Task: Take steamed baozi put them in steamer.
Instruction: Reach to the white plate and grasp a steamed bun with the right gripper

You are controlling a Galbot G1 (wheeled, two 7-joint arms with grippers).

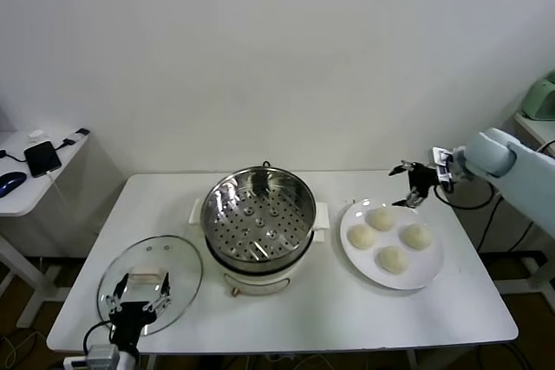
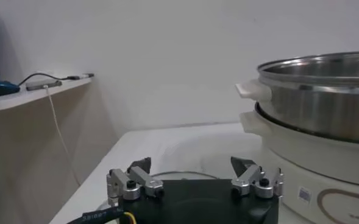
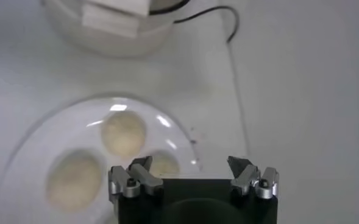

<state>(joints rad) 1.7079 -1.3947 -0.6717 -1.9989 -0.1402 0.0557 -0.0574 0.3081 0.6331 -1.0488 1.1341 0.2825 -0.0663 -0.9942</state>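
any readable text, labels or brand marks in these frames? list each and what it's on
No text reads cleanly in any view.
Steamer: small sticker and an outlined panel on its white base, too small to read.
Cable at the left tool: white lettering, too blurred to read.
Phone on the side shelf: screen dark, nothing legible.
Plate, baozi, glass lid: no markings visible.

1. You see only part of the steamer [image 2: 325, 97] in the left wrist view; the edge cuts it off
2. The right gripper [image 3: 191, 167] hides part of one baozi [image 3: 162, 163]
3. The plate [image 3: 39, 140] runs off the right wrist view's edge
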